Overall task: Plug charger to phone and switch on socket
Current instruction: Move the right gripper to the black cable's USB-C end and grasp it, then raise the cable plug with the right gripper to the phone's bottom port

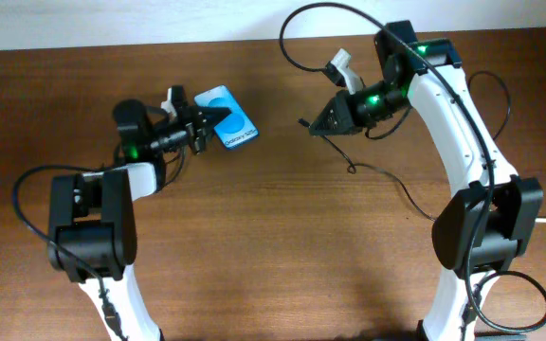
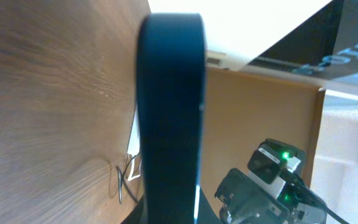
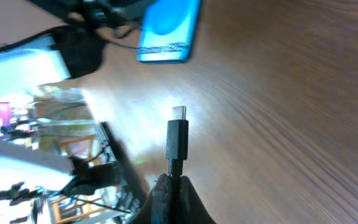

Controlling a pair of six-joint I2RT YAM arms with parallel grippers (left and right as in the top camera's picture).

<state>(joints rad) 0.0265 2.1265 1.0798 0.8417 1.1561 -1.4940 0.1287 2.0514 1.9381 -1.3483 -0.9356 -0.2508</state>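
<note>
The brown wooden bench [image 1: 254, 246] carries both arms, and they face one another across its far half. The left hand [image 1: 205, 123] is closed on the phone [image 1: 227, 116], gripping it by the middle of one long side so that the blue screen shows to the overhead camera and the free long side points toward the other arm. I judge it is held this way to steady the phone and to offer its port. In the left wrist view only a dark edge of the phone fills the middle.

The right hand [image 1: 318, 121] is closed tight on the charger [image 1: 377, 175], just behind the plug. The rest of the thin black cable trails loose over the bench behind it. This short grip leaves the connector tip [image 3: 178, 113] standing stiff and straight out of the fingers, which I think is good for aiming.

In the right wrist view the phone lies ahead of the tip and a little to its left, apart from it, with bare bench between. The plugging is not yet done. The socket is in no view.
</note>
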